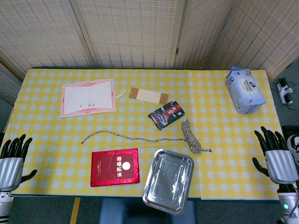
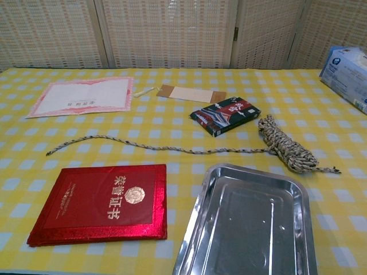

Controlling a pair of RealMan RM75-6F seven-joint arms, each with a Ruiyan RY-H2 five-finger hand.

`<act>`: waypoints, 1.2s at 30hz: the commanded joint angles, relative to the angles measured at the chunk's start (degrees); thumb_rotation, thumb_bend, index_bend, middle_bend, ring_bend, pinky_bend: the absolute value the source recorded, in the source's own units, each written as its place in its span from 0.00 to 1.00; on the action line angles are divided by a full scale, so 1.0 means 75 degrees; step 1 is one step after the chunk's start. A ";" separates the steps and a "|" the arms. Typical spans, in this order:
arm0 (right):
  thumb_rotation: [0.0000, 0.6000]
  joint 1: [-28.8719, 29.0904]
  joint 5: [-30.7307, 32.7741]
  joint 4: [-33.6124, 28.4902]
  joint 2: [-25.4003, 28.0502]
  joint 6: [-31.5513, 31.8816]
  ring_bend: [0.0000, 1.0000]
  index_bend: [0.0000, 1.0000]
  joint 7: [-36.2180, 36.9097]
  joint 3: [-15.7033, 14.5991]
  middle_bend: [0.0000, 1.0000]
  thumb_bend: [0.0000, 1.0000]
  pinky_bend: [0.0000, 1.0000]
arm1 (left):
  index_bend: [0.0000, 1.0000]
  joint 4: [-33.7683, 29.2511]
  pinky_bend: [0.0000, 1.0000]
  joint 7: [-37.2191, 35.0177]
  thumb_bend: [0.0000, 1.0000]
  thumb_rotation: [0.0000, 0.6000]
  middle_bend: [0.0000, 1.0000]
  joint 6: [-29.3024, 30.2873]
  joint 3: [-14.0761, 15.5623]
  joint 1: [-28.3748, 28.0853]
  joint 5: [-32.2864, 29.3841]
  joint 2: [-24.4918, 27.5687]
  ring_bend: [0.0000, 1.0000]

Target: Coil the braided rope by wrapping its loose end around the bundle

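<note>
A speckled braided rope lies on the yellow checked cloth. Its coiled bundle sits right of centre, and its loose end trails leftward in a long line. My left hand hovers at the table's near left corner, fingers apart and holding nothing. My right hand hovers at the near right corner, likewise spread and empty. Both are far from the rope. The chest view shows neither hand.
A red certificate folder and a steel tray lie near the front edge. A dark packet, a tan envelope, a pink-bordered certificate and a tissue pack lie farther back.
</note>
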 commanded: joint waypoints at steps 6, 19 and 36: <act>1.00 0.0020 0.0021 -0.0013 -0.0019 -0.0038 0.05 0.00 -0.0037 0.0009 0.00 0.36 0.00 | 0.01 -0.0013 0.00 0.0063 0.13 1.00 0.01 -0.0083 0.0023 -0.0013 -0.0072 -0.0003 0.03; 1.00 0.0252 0.0080 0.0064 -0.0124 -0.0523 0.06 0.00 0.0120 -0.0024 0.00 0.36 0.00 | 0.01 0.0056 0.00 -0.0112 0.13 1.00 0.01 -0.0033 0.0064 0.0020 0.0022 -0.0008 0.03; 1.00 0.1988 0.0692 0.0387 -0.1536 -0.2630 0.00 0.00 -0.0011 0.0585 0.00 0.36 0.00 | 0.01 -0.0050 0.00 -0.0273 0.13 1.00 0.01 0.0024 0.0145 0.0059 0.0211 0.0097 0.03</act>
